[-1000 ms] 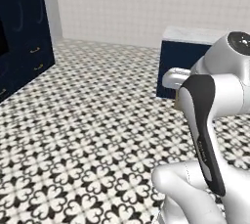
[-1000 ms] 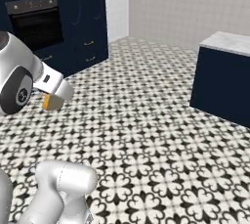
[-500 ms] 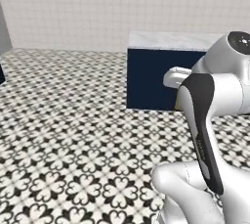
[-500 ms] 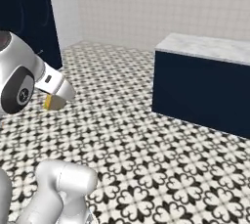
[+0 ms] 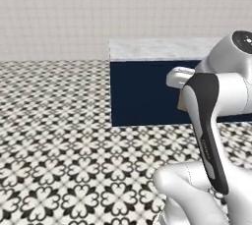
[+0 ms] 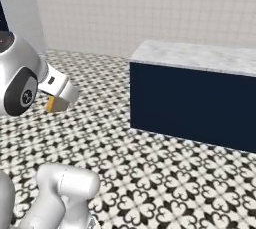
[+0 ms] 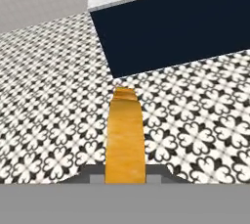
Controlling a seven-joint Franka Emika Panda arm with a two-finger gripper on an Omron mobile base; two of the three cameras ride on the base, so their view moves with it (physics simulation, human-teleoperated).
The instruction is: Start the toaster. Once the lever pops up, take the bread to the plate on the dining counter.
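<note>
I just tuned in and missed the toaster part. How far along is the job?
Done, it seems: the bread is out of the toaster and clamped edge-on in the gripper, also seen as a golden corner by the hand. In hand: carrying it, with the dining counter ahead across the patterned floor. Left: reaching the counter and setting the slice on the plate, which I can't make out on the marbled top.

open patterned floor [image 5: 59,135] ahead; dining counter [image 6: 192,103] blocks beyond.

Rendered home kitchen, black-and-white patterned tile floor [image 5: 59,160], pale tiled wall [image 5: 98,13], navy counter [image 6: 192,100] with marbled top
</note>
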